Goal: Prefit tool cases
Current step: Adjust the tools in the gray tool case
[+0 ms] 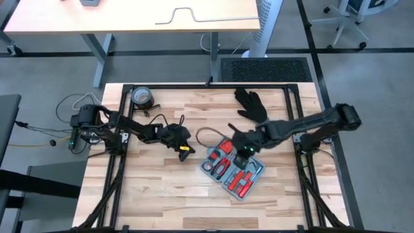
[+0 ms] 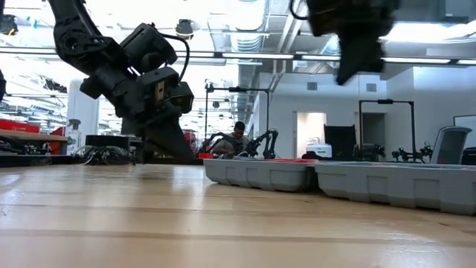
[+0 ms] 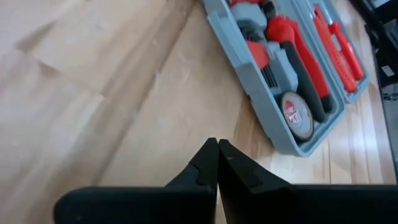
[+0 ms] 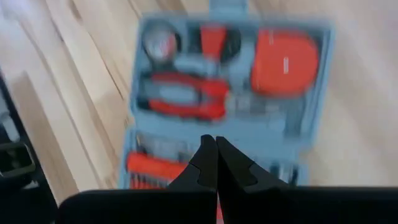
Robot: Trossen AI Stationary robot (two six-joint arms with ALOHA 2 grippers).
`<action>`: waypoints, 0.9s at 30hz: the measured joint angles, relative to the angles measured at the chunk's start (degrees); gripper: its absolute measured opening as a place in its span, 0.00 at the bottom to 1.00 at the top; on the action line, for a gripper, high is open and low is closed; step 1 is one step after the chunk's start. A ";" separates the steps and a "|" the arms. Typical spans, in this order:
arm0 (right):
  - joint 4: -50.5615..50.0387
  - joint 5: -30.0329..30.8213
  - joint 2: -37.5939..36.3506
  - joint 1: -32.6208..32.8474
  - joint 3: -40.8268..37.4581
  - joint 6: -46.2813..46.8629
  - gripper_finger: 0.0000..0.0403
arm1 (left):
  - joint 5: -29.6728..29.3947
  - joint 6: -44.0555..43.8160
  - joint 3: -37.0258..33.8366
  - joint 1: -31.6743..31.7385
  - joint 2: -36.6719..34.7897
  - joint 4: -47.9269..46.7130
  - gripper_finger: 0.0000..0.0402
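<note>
- The tool case is lying open on the wooden desk, right of the middle, turned at an angle, both halves flat with the insides facing up.
- It is holding red and black tools in its grey recesses; in my left wrist view I am seeing red-handled pliers and a round roll of tape in the nearer half.
- I am holding my right fingers well above the case, pressed together and empty; in my right wrist view their tips are pointing down at the open halves.
- I am keeping my left fingers low over bare wood just left of the case, not touching it; they are together too, with nothing between them.
- A black glove is lying on the far right part of the desk, beyond my right arm.
- A dark tape roll is sitting at the far left corner.
- A thin cable loop is hanging in the air by my right gripper.
</note>
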 joint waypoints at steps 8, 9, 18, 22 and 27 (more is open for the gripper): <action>-1.92 1.36 -0.68 11.77 -5.58 20.28 0.00 | 7.47 5.94 0.00 6.02 0.00 1.23 0.00; -1.70 1.43 -0.67 13.27 -6.39 23.67 0.00 | 8.25 7.27 0.00 6.82 -0.02 1.22 0.00; -1.80 1.79 -0.69 26.81 -11.81 53.82 0.00 | 15.38 13.38 0.00 11.37 -0.02 0.35 0.00; -1.32 1.81 -0.72 30.65 -14.19 62.79 0.00 | 15.78 15.33 0.00 11.39 -0.02 -0.53 0.00; 2.35 1.81 -0.72 31.45 -19.04 68.34 0.00 | 11.75 16.08 0.02 11.41 0.98 -0.34 0.00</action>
